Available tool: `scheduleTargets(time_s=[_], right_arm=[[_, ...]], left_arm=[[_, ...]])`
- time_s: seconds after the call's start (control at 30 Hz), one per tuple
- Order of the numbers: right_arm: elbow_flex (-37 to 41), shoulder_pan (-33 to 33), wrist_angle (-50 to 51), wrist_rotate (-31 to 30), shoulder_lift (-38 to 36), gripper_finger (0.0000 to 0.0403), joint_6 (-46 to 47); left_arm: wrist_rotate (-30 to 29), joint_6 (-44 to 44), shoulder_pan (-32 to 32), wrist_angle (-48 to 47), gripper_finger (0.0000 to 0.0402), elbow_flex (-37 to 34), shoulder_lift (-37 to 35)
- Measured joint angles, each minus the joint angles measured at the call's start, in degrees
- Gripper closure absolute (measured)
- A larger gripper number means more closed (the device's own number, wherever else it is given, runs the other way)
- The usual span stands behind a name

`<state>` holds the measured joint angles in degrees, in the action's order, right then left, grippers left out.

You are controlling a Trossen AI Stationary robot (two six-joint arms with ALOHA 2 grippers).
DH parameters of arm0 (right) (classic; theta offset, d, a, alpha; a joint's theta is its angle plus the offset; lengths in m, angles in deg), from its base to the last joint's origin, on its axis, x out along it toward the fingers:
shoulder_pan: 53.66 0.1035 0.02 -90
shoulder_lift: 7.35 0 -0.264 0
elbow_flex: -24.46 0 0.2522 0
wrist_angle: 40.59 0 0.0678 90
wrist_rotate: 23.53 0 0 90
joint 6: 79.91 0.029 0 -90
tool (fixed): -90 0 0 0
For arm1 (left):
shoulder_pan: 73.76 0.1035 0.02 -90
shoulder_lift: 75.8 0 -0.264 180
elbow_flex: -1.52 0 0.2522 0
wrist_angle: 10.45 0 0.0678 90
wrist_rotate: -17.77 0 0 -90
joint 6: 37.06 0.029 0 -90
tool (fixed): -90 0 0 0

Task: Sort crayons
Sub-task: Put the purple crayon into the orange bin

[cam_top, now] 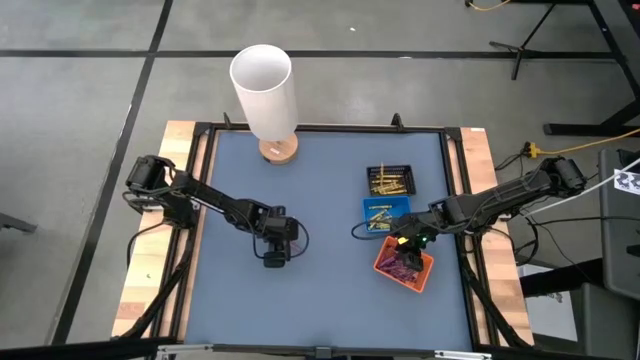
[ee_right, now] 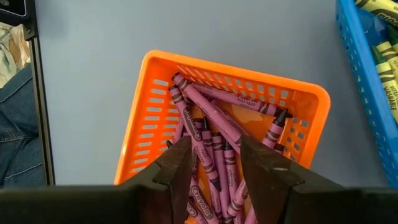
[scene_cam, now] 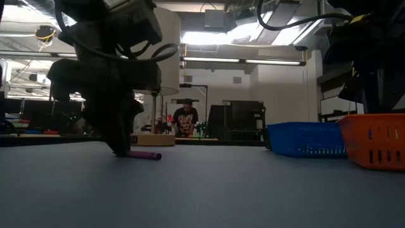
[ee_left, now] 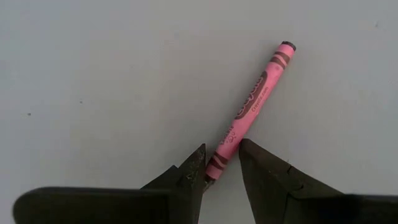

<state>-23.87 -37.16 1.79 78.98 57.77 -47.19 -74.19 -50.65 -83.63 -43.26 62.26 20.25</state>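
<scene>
- The left pincer sits low on the blue tabletop, at about 9 o'clock from the table's centre, its fingers straddling one end of a lone pink-purple crayon that lies flat; whether they are pinching it, I cannot tell.
- The right pincer hovers with its fingers parted above the orange tray, near 4 o'clock, holding nothing.
- Purple crayons lie heaped in that tray.
- Yellow crayons fill the blue tray just beside it and the black tray toward 1 o'clock.
- A white cylinder on a wooden base stands at 11 o'clock.
- A person shows in the room beyond.
</scene>
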Motion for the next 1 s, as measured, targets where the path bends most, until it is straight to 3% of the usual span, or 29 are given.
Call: scheduleTargets(time_s=[0.37,0.7,1.0], right_arm=[[0.0,0.0,-0.2,0.3,0.0,0.0267,0.0],[0.0,0.0,-0.2,9.9,0.0,0.0267,0.0],[0.0,0.0,-3.0,7.8,0.0,0.0267,-1.9]], left_arm=[[0.0,-1.4,0.0,0.8,0.0310,-0.3,0.0],[0.0,-1.4,0.0,1.8,0.0312,-0.4,0.0],[0.2,-1.8,-0.1,2.2,0.0368,-0.4,0.0]])
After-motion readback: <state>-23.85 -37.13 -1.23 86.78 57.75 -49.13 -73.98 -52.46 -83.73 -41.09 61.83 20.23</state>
